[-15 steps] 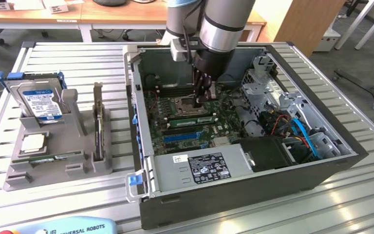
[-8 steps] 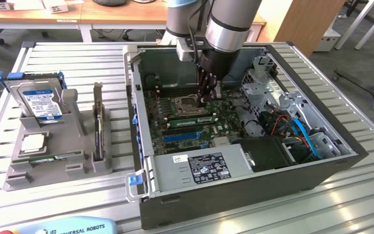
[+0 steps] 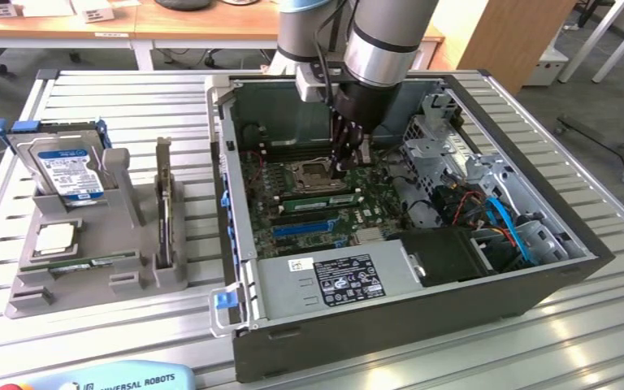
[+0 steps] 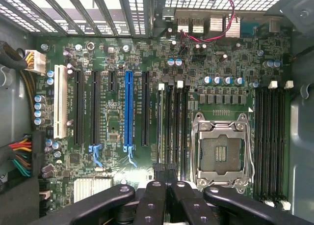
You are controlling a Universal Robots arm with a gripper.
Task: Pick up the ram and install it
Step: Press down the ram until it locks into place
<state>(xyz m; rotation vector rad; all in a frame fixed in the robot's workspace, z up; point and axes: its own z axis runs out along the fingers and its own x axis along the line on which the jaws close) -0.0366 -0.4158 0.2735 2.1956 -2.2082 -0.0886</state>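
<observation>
My gripper (image 3: 343, 172) hangs inside the open computer case (image 3: 529, 292), over the motherboard (image 4: 113, 117), with its black fingers (image 4: 156, 195) shut and nothing visible between them. Just below it a green ram stick (image 3: 318, 197) stands in a slot beside the empty processor socket (image 4: 222, 154). The wrist view shows this stick edge-on (image 4: 161, 122), running away from the gripper (image 4: 167, 175). I cannot tell whether the fingertips touch it. Another green ram stick (image 3: 79, 262) with white labels lies flat in the grey tray (image 3: 30, 305) at the exterior view's left.
The tray also carries a hard drive (image 3: 68, 172), a square silver processor chip (image 3: 54, 236) and a dark upright card (image 3: 163, 213). Inside the case are a power supply (image 3: 340, 280), a drive cage (image 3: 442, 142) and blue and red cables (image 3: 502, 219). Empty memory slots (image 4: 272, 141) flank the socket.
</observation>
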